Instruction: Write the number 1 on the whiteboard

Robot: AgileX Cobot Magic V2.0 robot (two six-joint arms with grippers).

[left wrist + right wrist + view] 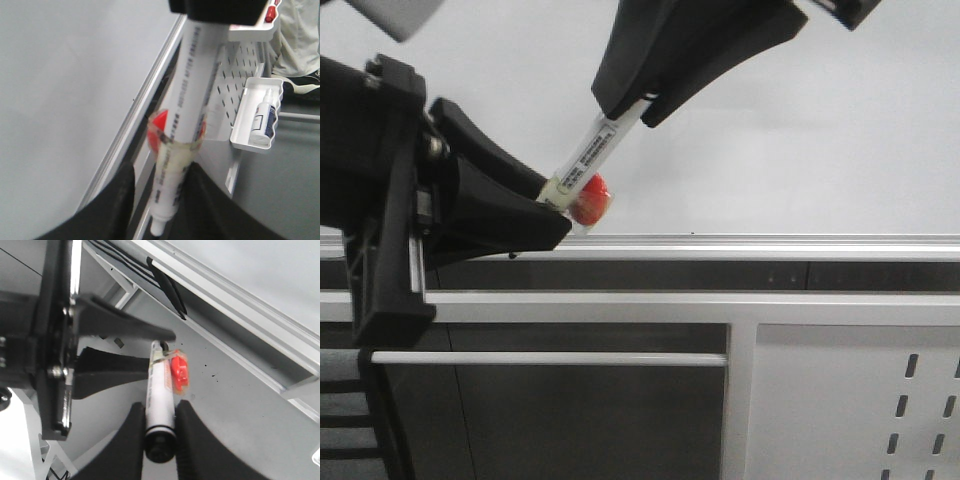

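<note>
Hiding the marker's (588,152) tip: left gripper's (555,210) fingers.

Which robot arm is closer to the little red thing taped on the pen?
The left. The left tool closes around the marker pen right beside the red piece. The right tool holds the same pen farther up its barrel, away from the red piece.

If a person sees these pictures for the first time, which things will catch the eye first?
First, the white marker pen in the middle of the front view, slanted in front of the whiteboard, with a bright red piece taped near its lower end. The right tool grips its upper end and the left tool closes around its lower end. No stroke shows on the board yet.
</note>
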